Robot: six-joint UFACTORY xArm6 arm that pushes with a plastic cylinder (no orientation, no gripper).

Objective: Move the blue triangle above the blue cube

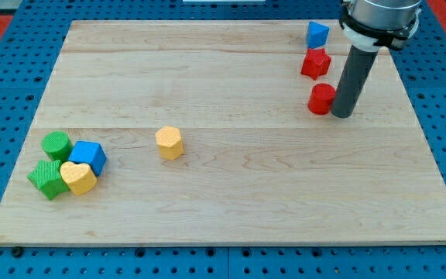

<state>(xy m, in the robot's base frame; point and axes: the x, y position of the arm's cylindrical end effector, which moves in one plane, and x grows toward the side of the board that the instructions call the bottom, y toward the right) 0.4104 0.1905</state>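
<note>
The blue triangle (317, 34) lies near the view's top right of the wooden board. The blue cube (89, 156) sits at the view's lower left, in a cluster of blocks. My tip (342, 114) rests on the board at the right, touching the right side of a red cylinder (321, 98). The tip is well below the blue triangle and far to the right of the blue cube.
A red star-shaped block (315, 63) lies between the blue triangle and the red cylinder. A green cylinder (56, 145), a green star-shaped block (47, 178) and a yellow heart (78, 177) crowd the blue cube. A yellow hexagon (169, 142) lies mid-board. The board (231, 194) sits on blue pegboard.
</note>
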